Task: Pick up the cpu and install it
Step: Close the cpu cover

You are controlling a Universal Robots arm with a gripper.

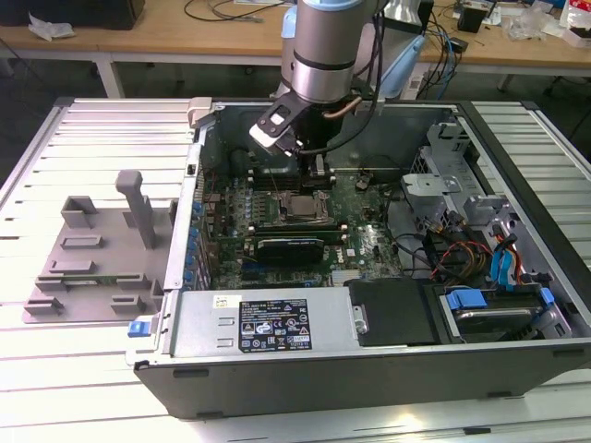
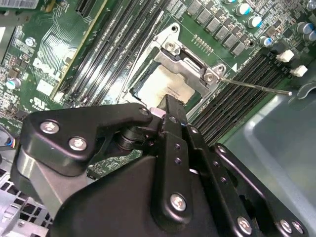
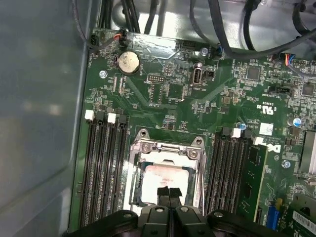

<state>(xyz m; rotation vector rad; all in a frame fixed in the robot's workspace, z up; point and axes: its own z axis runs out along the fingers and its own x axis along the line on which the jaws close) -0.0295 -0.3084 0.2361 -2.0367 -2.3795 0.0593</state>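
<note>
Starting at the gripper: pinched fully closed, black tips pressed flat against each other with nothing caught between, parked right over one edge of the cpu. Can't tell whether touching the lid or hovering just above it. Looks seated down in the socket already, square to the opening and ringed by the socket frame, a stamped bright-steel piece with screws at the corners. Can't say whether clamped down or loose. Worth noting the thin wire lever sticking out to one side in the second wrist view. Handling-wise, guessing light as anything, rigid and flat, with a smooth metal top that offers no grip from above. So best taken by two opposite edges of the thin rim, never by the underside. Probably fragile too, meaning no dropping, no tilting into the socket, no forcing. Moving outward, a green motherboard with long black memory slots either side of the socket, plus a shiny coin cell and loads of tiny matte chips. Beyond that, the open grey sheet-metal computer case on a ribbed table, and a grey plastic fixture lying right beside the case on the exterior view's left.
</note>
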